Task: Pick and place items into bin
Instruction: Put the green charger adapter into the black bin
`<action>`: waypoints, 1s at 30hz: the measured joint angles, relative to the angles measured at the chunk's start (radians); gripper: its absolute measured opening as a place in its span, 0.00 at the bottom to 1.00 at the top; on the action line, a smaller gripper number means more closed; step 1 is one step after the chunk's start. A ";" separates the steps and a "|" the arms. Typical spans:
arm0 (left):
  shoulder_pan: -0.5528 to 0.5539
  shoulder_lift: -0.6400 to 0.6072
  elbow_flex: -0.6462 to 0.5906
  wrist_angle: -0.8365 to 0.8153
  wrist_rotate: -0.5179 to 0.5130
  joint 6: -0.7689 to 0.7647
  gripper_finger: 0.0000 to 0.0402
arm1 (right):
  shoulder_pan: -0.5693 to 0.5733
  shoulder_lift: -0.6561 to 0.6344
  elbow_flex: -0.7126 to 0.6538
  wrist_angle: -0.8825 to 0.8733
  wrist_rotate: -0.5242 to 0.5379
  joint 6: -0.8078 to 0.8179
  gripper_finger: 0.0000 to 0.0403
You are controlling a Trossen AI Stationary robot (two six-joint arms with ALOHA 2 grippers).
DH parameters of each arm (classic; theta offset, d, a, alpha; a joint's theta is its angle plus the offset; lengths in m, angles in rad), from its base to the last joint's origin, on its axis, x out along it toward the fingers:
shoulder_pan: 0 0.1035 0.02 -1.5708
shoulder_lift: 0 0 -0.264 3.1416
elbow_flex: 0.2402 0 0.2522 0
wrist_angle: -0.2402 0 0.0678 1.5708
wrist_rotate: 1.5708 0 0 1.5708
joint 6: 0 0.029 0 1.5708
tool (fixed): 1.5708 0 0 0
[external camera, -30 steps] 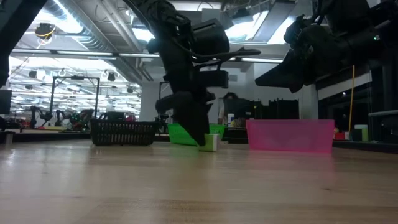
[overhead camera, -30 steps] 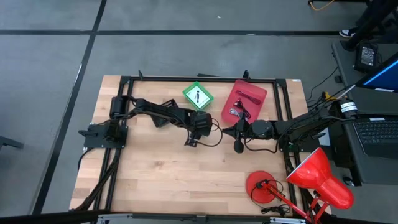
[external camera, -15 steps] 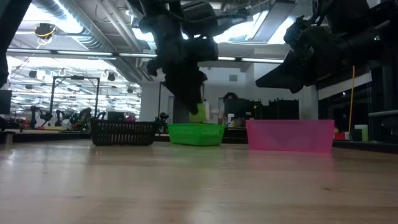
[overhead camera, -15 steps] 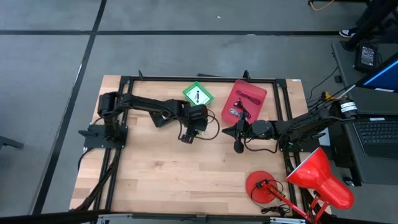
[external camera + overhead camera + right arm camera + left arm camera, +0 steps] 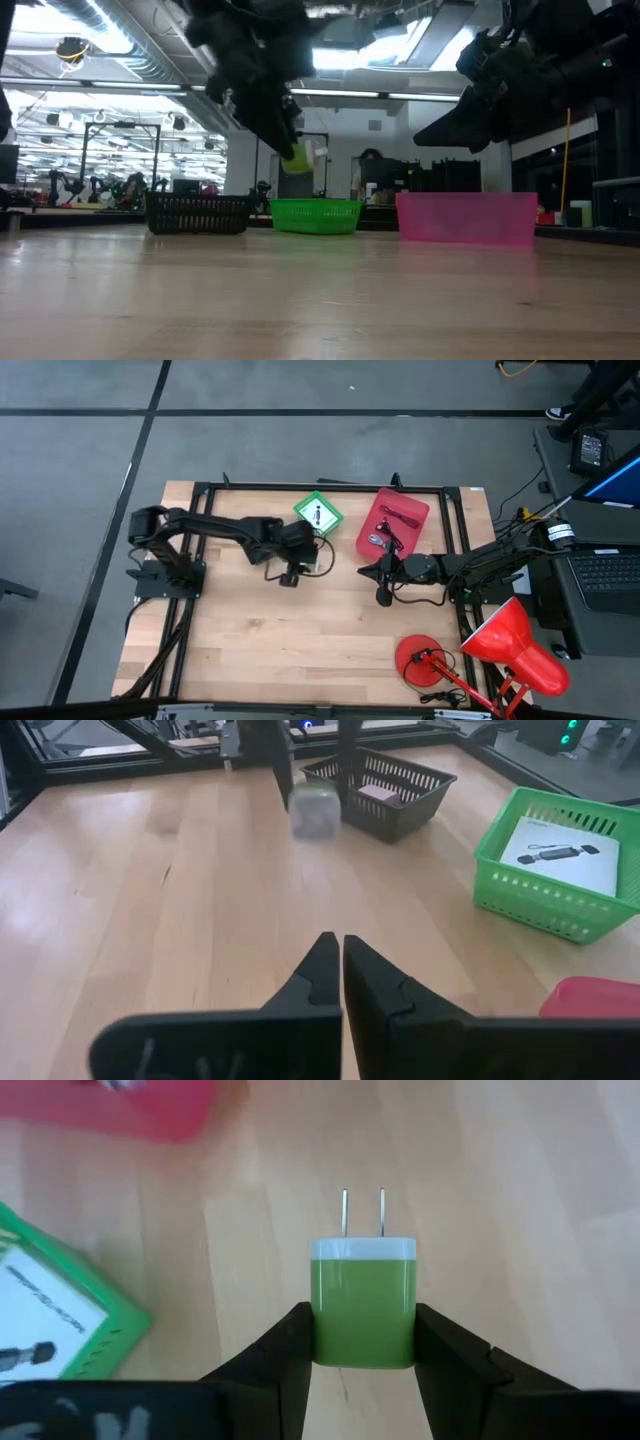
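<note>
- Near right, the red lamp (image 5: 515, 645) stands on the bench (image 5: 260, 650). It is no part of the job, so leave it alone.
- On the near half of the bench you have no loose item that I can see; the wood there looks bare from above.
- At mid-bench on the right, the right fingers (image 5: 322, 970) are pressed together with nothing between them. That arm hangs above the wood, just near the red bin (image 5: 466, 218), and I judge it to be waiting.
- At mid-bench, left of centre, the left fingers (image 5: 288, 1352) are clamped on the sides of a green charger (image 5: 362, 1302), with its two prongs pointing away from the wrist. It is lifted clear of the bench, a little nearer and to the left of the green bin (image 5: 540, 900), and not yet over it.
- So your current item is picked but not placed. What is left, I judge, is to carry it over a bin and let go.
- Far centre, the green bin already holds a white card (image 5: 560, 845).
- Far right of that, the red bin already holds cables (image 5: 398, 515) and a small grey piece that I cannot make out.
- Far left, the black basket (image 5: 198, 212) has something pale inside. I cannot tell what it is.
- The task looks close to done: this charger seems to be the only item you have outside a bin.
</note>
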 joint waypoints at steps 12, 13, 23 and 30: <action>-0.005 -0.293 -0.298 0.320 0.006 -0.106 0.34 | 0.000 0.000 0.000 -0.004 0.000 0.001 0.00; -0.009 -0.313 -0.321 0.360 0.006 -0.114 0.34 | 0.000 0.000 0.000 -0.004 0.000 0.001 0.00; -0.023 -0.482 -0.523 0.620 0.005 -0.151 0.34 | 0.000 0.000 0.000 0.003 0.000 0.005 0.00; -0.023 -0.598 -0.596 0.675 -0.013 -0.169 0.34 | 0.000 0.000 0.000 0.003 0.000 0.005 0.00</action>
